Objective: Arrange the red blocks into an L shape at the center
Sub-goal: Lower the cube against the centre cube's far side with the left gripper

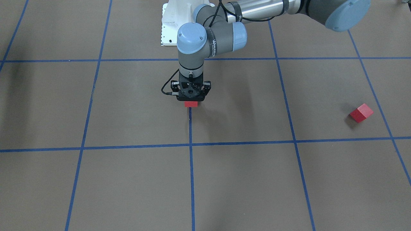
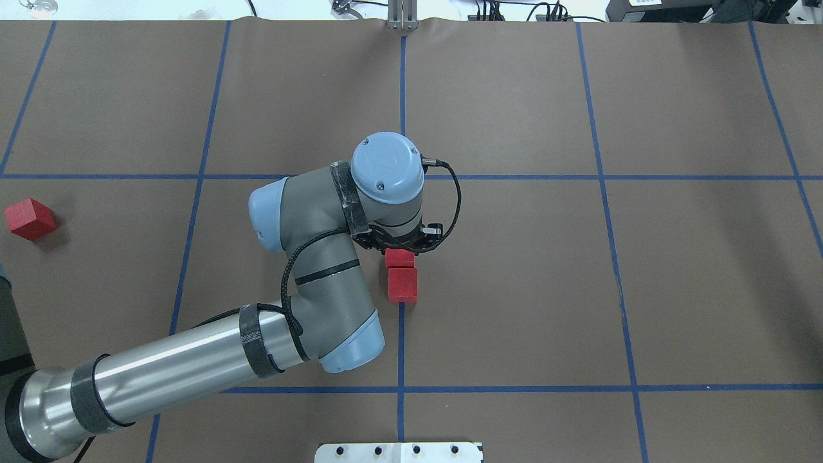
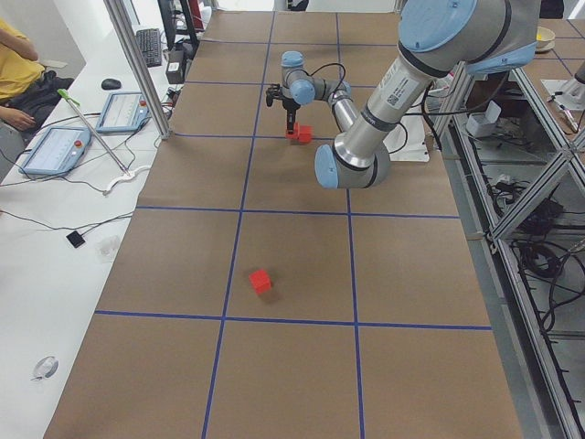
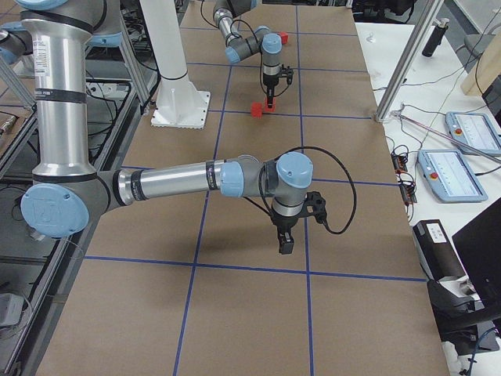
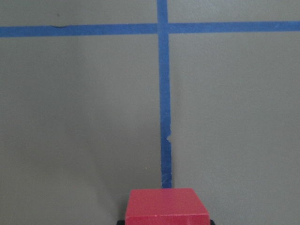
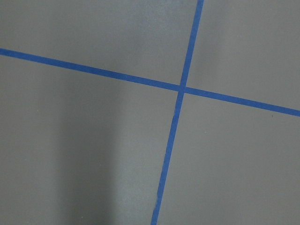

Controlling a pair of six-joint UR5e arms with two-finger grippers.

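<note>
My left gripper [image 2: 400, 252] points straight down at the center of the brown grid floor [image 2: 514, 276], shut on a red block [image 2: 399, 258]. The left wrist view shows that red block [image 5: 167, 205] filling the gap between the dark fingertips. It sits low over the middle blue tape line. A second red block [image 2: 402, 284] lies right against it on the robot's side, so the two form a short row. A third red block [image 2: 29, 219] lies alone far out to the left. My right gripper [image 4: 283, 243] hangs over bare floor; I cannot tell its state.
The white bolted pedestal [image 2: 398, 452] stands at the near edge of the floor. The left arm's elbow and forearm [image 2: 308, 289] stretch across the floor left of the two blocks. A person sits at the side desk [image 3: 18, 82] beyond the floor's edge.
</note>
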